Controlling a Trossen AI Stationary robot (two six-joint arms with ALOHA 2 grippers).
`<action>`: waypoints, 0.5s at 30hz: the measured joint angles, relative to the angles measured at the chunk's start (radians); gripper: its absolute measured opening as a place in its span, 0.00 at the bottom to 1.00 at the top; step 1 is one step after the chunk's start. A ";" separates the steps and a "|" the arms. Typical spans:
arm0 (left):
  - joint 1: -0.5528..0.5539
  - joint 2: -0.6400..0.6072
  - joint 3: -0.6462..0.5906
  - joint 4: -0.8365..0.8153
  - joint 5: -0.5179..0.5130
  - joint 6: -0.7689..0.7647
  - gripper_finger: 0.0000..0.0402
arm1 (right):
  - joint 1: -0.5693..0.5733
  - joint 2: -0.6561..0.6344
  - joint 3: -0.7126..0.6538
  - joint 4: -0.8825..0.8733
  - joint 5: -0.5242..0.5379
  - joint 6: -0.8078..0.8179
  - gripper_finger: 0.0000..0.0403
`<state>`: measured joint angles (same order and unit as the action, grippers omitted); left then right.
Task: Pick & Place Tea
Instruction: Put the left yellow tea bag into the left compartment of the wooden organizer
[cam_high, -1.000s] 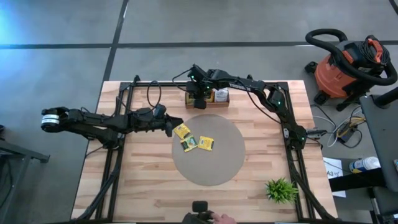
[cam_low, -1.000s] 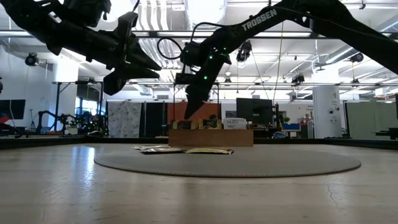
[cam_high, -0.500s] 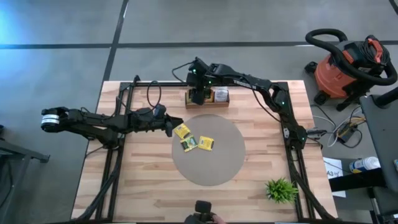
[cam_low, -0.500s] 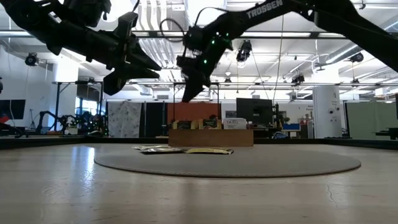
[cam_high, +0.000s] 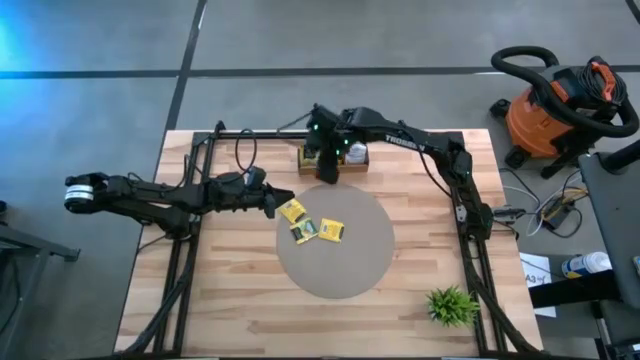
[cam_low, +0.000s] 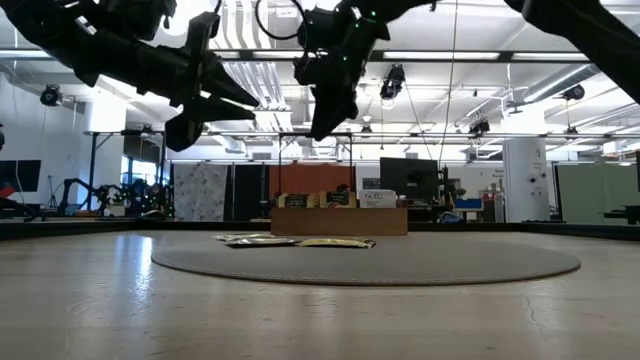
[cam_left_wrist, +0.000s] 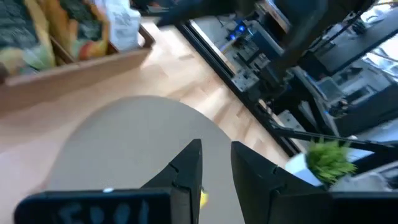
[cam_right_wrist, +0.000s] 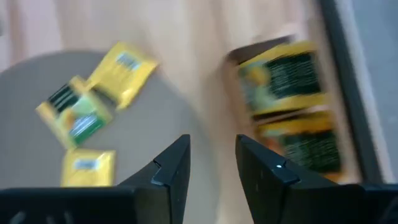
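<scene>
Three yellow tea packets (cam_high: 311, 225) are lying on the round grey mat (cam_high: 350, 270) at frame centre. The right gripper (cam_high: 327, 172) is hovering above and just behind them, near the wooden tray (cam_high: 358, 155), fingers apart and empty. The left gripper (cam_high: 283, 196) is waiting just left of the packets, fingers slightly apart, empty.

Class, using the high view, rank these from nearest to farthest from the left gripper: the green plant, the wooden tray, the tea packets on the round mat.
1. Tea packets: on the round mat, just right of the left gripper.
2. Wooden tray: at the table's far edge, under the right arm.
3. Green plant: near-right corner of the table, clearly farthest.
</scene>
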<state>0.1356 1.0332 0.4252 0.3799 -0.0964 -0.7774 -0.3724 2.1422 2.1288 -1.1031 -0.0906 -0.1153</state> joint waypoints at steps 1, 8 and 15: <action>0.000 0.000 0.000 0.000 0.016 -0.007 0.20 | 0.018 0.000 -0.002 -0.020 0.000 0.003 0.31; -0.026 -0.001 0.000 -0.042 0.114 -0.028 0.20 | 0.162 -0.005 -0.056 -0.003 -0.052 0.047 0.28; -0.097 -0.001 -0.005 -0.196 0.114 -0.004 0.20 | 0.249 -0.026 -0.170 0.112 -0.052 0.186 0.25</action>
<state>0.0391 1.0325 0.4202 0.1840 0.0177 -0.7817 -0.1230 2.1163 1.9587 -0.9911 -0.1421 0.0708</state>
